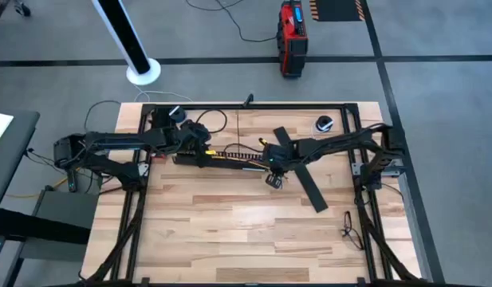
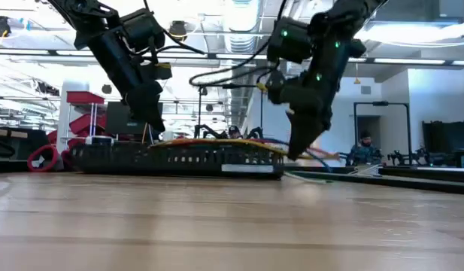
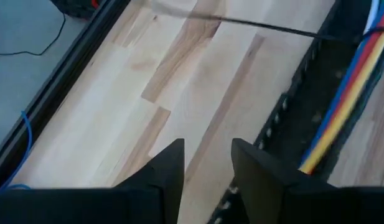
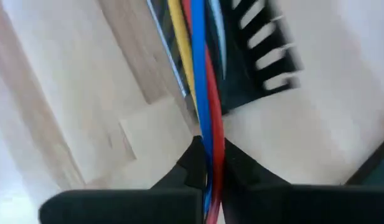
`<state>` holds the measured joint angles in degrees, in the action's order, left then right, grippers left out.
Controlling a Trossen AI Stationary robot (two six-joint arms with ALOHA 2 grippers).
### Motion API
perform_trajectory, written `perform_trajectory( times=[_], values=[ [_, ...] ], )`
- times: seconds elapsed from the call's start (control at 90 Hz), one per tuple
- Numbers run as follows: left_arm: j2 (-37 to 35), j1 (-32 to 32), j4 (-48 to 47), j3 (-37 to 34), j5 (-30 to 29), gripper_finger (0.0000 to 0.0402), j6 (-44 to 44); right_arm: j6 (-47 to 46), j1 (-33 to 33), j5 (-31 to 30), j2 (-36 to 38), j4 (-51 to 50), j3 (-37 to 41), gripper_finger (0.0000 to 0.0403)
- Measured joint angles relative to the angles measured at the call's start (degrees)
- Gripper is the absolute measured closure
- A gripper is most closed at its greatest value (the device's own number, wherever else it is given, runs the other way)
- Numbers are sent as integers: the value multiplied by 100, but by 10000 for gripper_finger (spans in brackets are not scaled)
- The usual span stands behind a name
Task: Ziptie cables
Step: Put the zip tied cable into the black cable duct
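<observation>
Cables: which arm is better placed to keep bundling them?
Probably right. The right gripper is shut on the cables beyond the slotted channel. The left gripper is open over bare table, holding nothing.

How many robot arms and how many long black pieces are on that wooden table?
Robot arms: 2, with the left gripper open and the right gripper pinching the cables
Slotted black channel: 1
Flat black strip: 1
Total: 4

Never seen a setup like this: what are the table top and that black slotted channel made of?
The table looks like pale wood, with visible grain and joined planks. The slotted channel appears to be matte black plastic, with thin moulded comb-like teeth, though that's a guess from its look.
</observation>
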<state>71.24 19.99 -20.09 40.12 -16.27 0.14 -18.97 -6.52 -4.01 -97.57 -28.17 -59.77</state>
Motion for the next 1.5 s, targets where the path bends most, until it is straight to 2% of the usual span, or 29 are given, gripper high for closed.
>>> perform_trajectory(
  times=[0.344, 0.733, 1.189, 1.311, 1.5],
  values=[
    [0, 0, -83, 0, 87, 275, -17, 145, -139, 29, 88, -26, -114, 393],
    [0, 0, -204, 0, 103, 275, -30, 101, -170, 1035, 88, -55, -114, 393],
    [0, 0, -313, 0, 101, 275, -35, 107, -170, 1143, 229, -267, -114, 391],
    [0, 0, -314, 0, 99, 275, -35, 103, -224, 1143, 239, -270, -114, 364],
    [0, 0, -320, 0, 98, 275, -18, 158, -330, 962, 239, -221, -114, 284]
  ],
)
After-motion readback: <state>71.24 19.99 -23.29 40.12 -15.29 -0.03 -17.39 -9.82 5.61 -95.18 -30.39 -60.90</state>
